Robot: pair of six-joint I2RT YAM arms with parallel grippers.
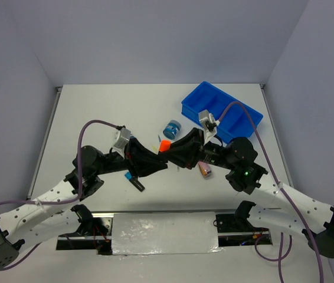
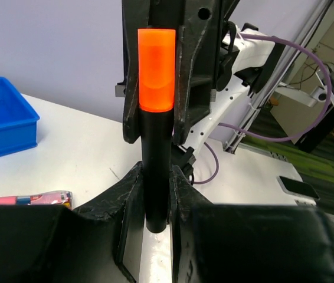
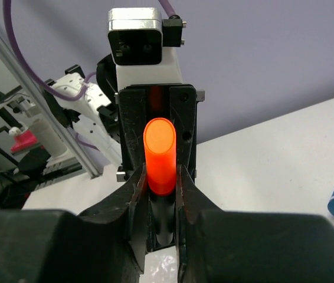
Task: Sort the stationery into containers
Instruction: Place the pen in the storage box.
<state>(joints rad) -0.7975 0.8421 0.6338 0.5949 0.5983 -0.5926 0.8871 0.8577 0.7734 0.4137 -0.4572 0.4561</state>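
Left fingers (image 2: pixel 125 200) and right fingers (image 3: pixel 133 200) are both clenching one highlighter (image 2: pixel 155 159) above the worktop (image 1: pixel 96 106).
Sorting is only beginning: tub (image 1: pixel 172 128), cylinder (image 1: pixel 205 170) and a second highlighter (image 1: pixel 135 181) are lying outside the tray (image 1: pixel 192 109).

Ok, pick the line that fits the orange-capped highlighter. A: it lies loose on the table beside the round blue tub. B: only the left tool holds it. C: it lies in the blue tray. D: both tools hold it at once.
D: the left tool clamps the black barrel of the orange-capped highlighter, while the right tool pinches its orange cap end.
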